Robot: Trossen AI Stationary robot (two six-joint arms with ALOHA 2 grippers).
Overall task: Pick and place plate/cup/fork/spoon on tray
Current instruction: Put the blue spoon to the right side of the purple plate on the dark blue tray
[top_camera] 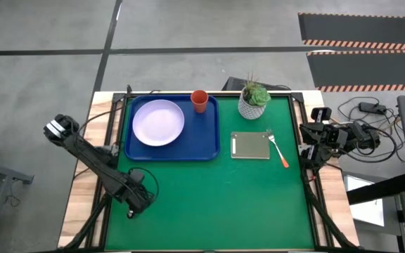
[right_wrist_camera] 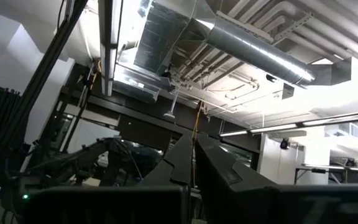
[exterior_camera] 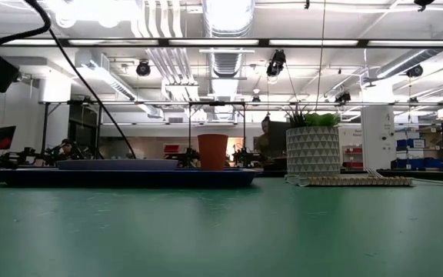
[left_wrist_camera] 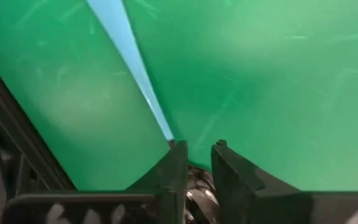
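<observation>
The spoon shows only in the left wrist view. Its light blue handle (left_wrist_camera: 132,59) runs out over the green table, and its dark bowl (left_wrist_camera: 197,193) sits between the fingers of my left gripper (left_wrist_camera: 199,148). That gripper (top_camera: 133,205) points down near the table's near left corner, and the arm hides the spoon from above. The plate (top_camera: 158,122) and the orange-red cup (top_camera: 199,100) stand on the blue tray (top_camera: 209,144). The fork (top_camera: 278,150) lies on the table beside the grey-green pad. My right gripper (right_wrist_camera: 194,134) is shut at the right edge, pointing upward. My left gripper has the spoon's bowl end (left_wrist_camera: 194,186) between its two fingers, which come from above and point down. The handle sticks out past the left finger (left_wrist_camera: 174,165) at a slant. I cannot tell whether the spoon is lifted or rests on the table.
A grey-green square pad (top_camera: 250,145) lies right of the tray, and a white pot with a green plant (top_camera: 254,102) stands behind it. The table's dark frame (left_wrist_camera: 5,124) runs close to my left gripper. Open green table spreads across the near half (top_camera: 216,204).
</observation>
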